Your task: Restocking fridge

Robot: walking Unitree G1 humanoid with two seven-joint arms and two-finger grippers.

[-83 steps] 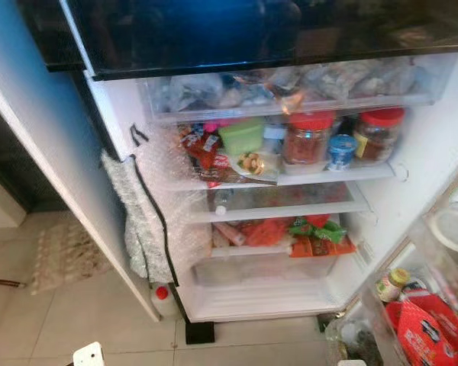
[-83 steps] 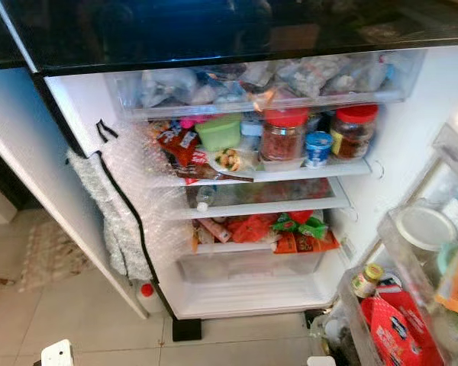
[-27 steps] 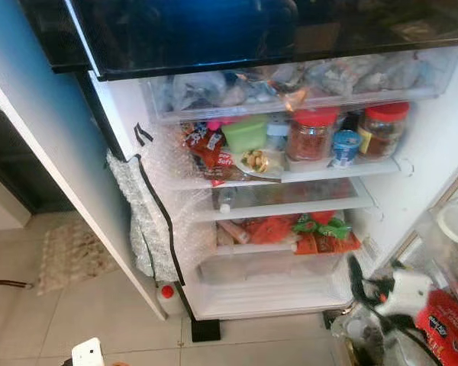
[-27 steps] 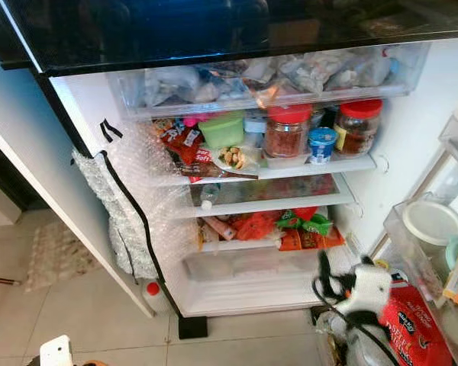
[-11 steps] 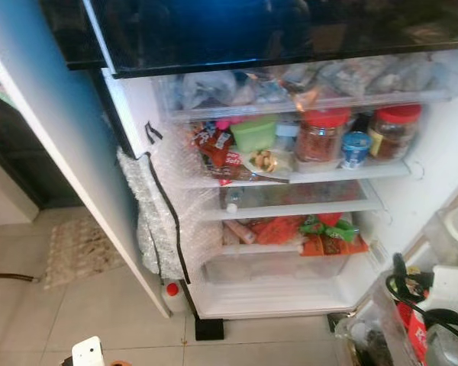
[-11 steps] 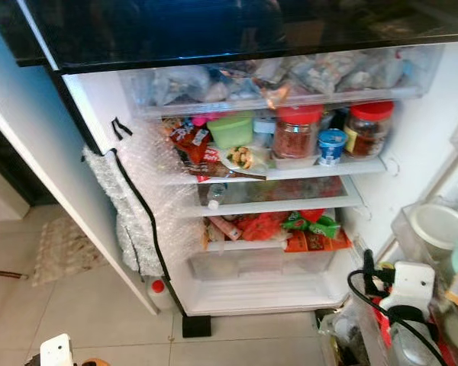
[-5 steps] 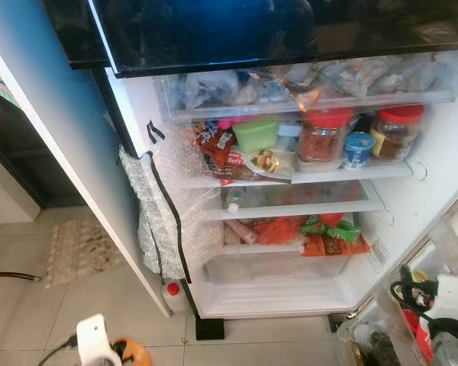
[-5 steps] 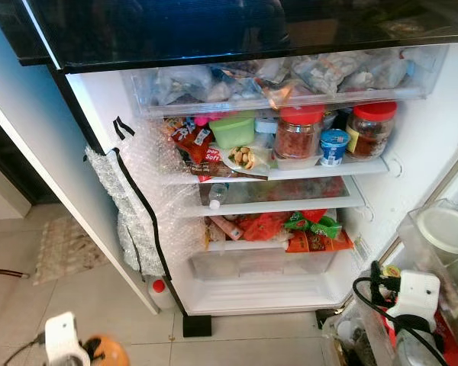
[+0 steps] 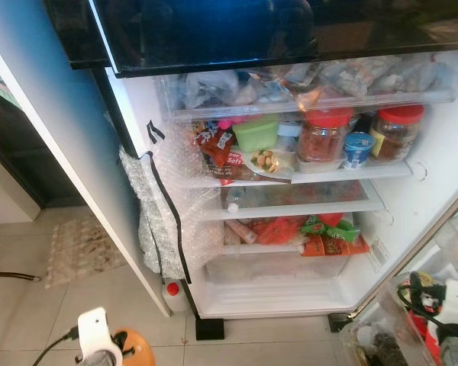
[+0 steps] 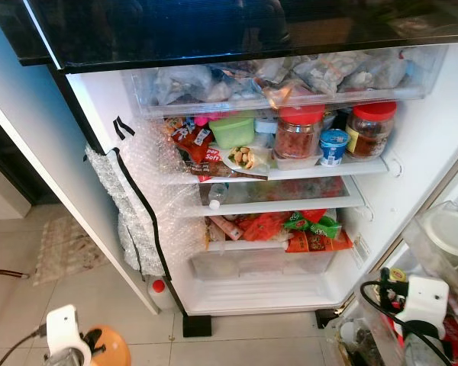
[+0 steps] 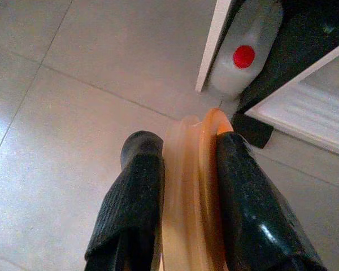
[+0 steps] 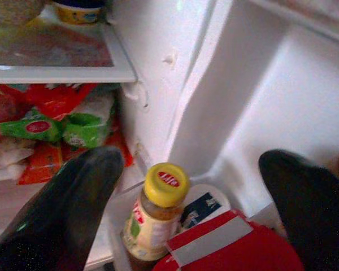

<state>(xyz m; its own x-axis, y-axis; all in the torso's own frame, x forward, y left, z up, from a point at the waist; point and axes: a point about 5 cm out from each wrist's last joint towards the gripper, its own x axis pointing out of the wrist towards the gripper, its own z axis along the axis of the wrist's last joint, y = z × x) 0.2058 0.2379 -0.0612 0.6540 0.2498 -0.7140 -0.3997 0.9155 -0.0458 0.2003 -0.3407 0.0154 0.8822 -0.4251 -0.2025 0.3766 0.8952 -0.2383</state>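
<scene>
The fridge (image 10: 99,145) stands wide open and most of its shelves are packed: jars (image 10: 294,133) up top, snack packets (image 10: 309,229) lower down, so the only real open room looks like the middle glass shelf and the bare drawer floor at the bottom (image 10: 252,293). The door bin (image 12: 226,186) on the right is crowded too. The right gripper (image 12: 181,197) hangs there, fingers spread wide and empty, straddling a yellow-capped bottle (image 12: 158,217) beside a red pack (image 12: 237,248). Any careless swing could tip that bottle or clip the bin wall.

The left gripper (image 11: 183,186) sits low over the floor tiles (image 11: 73,84), clamped on an orange item (image 11: 189,180), near a red-capped jug (image 11: 243,51) by the fridge's corner. Lifting it past the door edge looks tight, and the smooth item might slip.
</scene>
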